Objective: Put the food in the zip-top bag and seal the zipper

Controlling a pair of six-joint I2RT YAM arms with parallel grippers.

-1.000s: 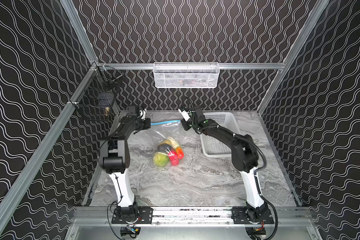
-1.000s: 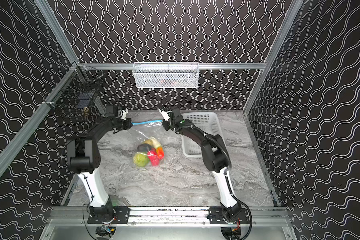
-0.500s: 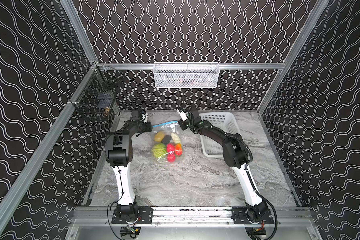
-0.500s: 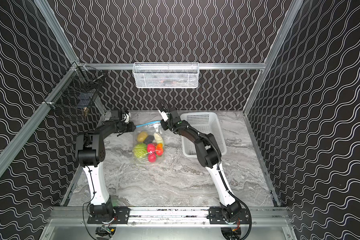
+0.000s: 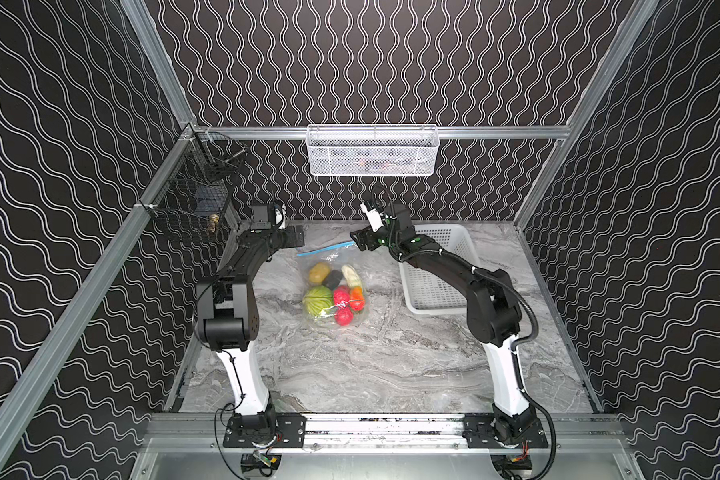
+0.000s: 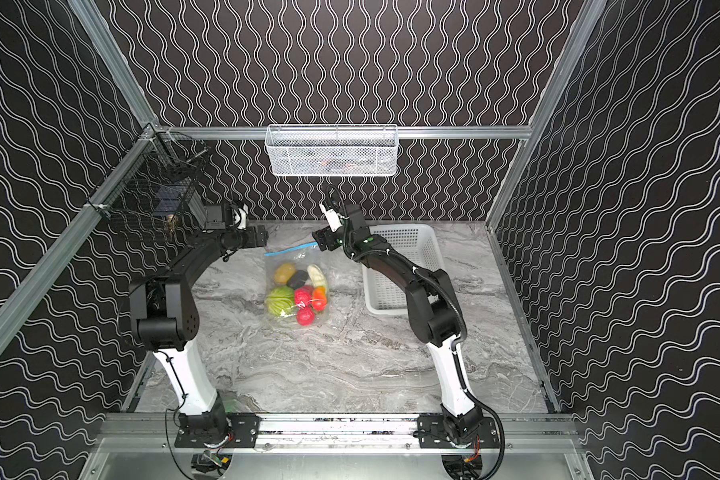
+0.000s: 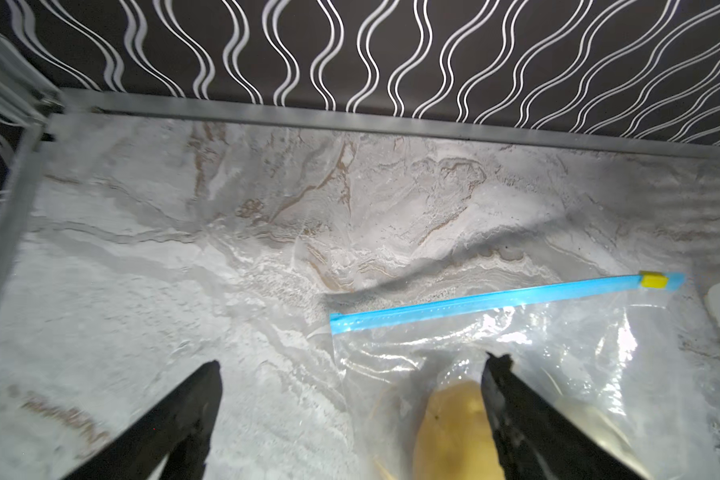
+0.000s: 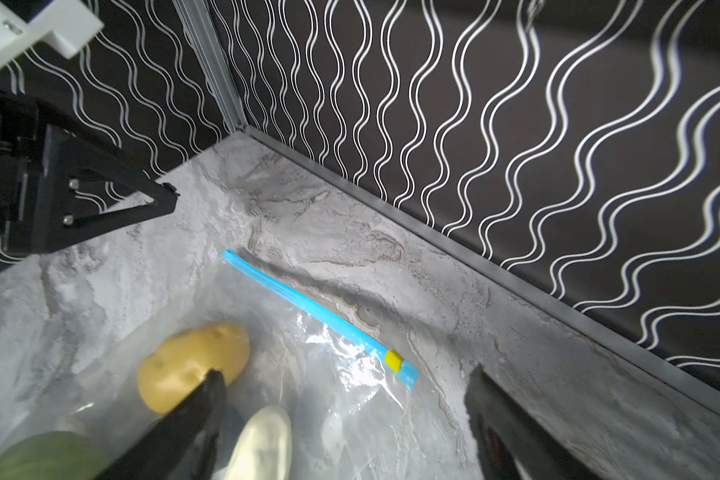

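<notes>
Seven toy foods sat inside the zip-top bag [image 5: 321, 257]: a yellow potato [image 5: 319, 272], a dark avocado-like piece [image 5: 332, 279], a white radish [image 5: 351, 276], a green cabbage [image 5: 318, 300], two red fruits [image 5: 341, 296] and an orange-red one [image 5: 356, 298]. Its zipper [image 7: 495, 297] ran flat from the left pincer [image 7: 352, 365] toward the right pincer [image 8: 346, 374], with the yellow slider [image 7: 654, 280] at the right pincer's end. Both pincers were spread wide and clasped nothing, their tips near the bag's mouth. A white perforated basket [image 5: 437, 311] lay to the right of the right pincer, under its arm.
</notes>
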